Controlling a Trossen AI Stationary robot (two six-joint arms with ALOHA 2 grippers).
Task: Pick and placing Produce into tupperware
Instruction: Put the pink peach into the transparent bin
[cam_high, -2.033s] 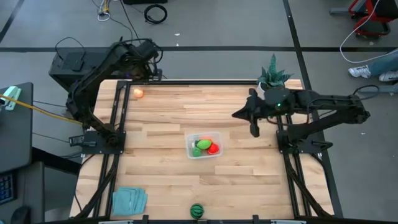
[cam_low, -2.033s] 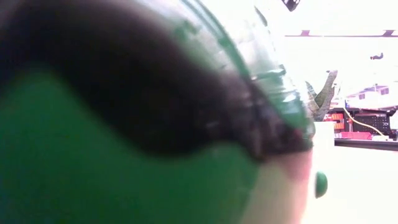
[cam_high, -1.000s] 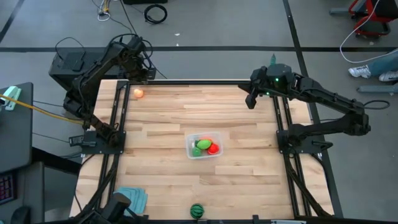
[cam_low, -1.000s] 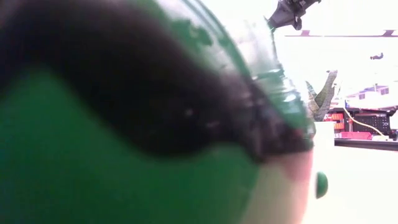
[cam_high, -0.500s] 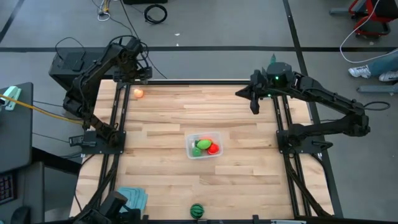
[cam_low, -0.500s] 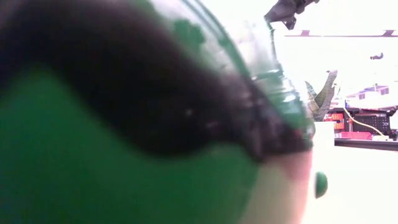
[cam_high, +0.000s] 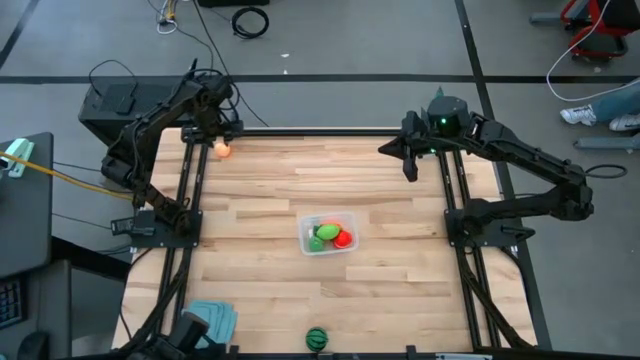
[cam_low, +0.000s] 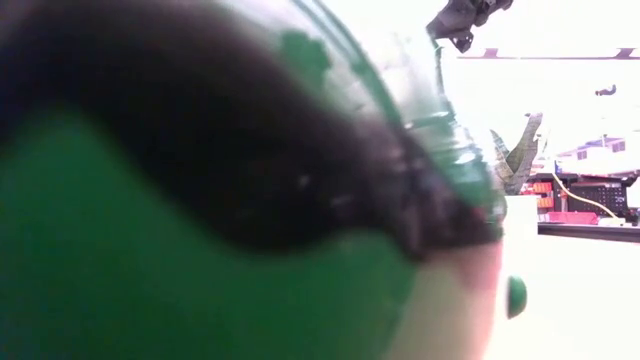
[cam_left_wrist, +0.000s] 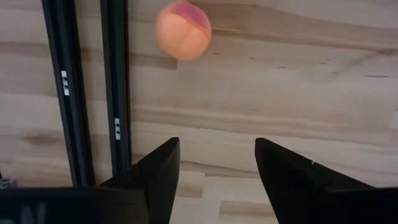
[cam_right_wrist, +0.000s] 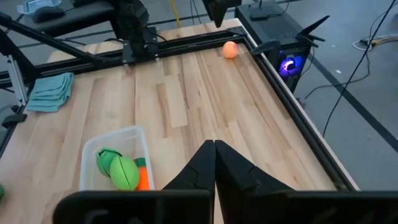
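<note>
At the near edge of the tabletop (cam_high: 260, 300) the dark green striped ball (cam_high: 317, 338) lies alone, so close to the low camera that it fills nearly all of that view. A folded teal cloth (cam_high: 209, 320) lies at the near left corner. Near the middle of the tabletop stands the tupperware (cam_high: 327, 235), with green pieces (cam_right_wrist: 118, 168), a red piece (cam_high: 344, 238) and a bit of orange inside it. The peach ball (cam_left_wrist: 183, 30) rests at the far left corner, just beside the black rail (cam_left_wrist: 65, 93). The left gripper (cam_left_wrist: 211, 163) hangs over this corner with its fingers spread apart and nothing between them; the ball lies ahead of them. The right gripper (cam_right_wrist: 214, 163) is above the far right part of the tabletop, its fingers pressed together and empty.
</note>
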